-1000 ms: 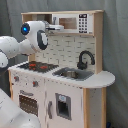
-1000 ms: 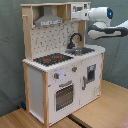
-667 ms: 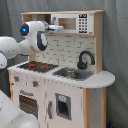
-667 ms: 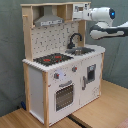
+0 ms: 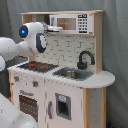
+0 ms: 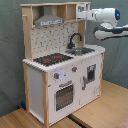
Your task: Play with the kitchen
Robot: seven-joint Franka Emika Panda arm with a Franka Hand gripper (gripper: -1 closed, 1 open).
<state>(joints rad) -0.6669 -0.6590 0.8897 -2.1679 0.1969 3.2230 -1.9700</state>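
Note:
The kitchen (image 5: 70, 97) is a tall toy unit of pale wood and white panels, seen in both exterior views (image 6: 37, 85). It has a black faucet (image 5: 85, 59) over a sink (image 5: 72, 74), a red-ringed stovetop (image 5: 37, 66), an oven door (image 6: 64, 95), a grey hood (image 6: 49, 20) and a small microwave (image 5: 75, 23) on the top shelf. My gripper (image 5: 54, 29) is held level at the microwave's outer edge, up at shelf height (image 6: 82, 15). Whether it touches the microwave does not show.
A lower white link of the arm (image 5: 12, 117) fills the first exterior view's bottom left, close to the kitchen's stove side. The kitchen stands on a wooden surface (image 6: 102, 107). A grey curtain (image 6: 10, 50) hangs behind it.
The arm has shifted only slightly near the microwave. Nothing on the kitchen but the microwave door has visibly moved.

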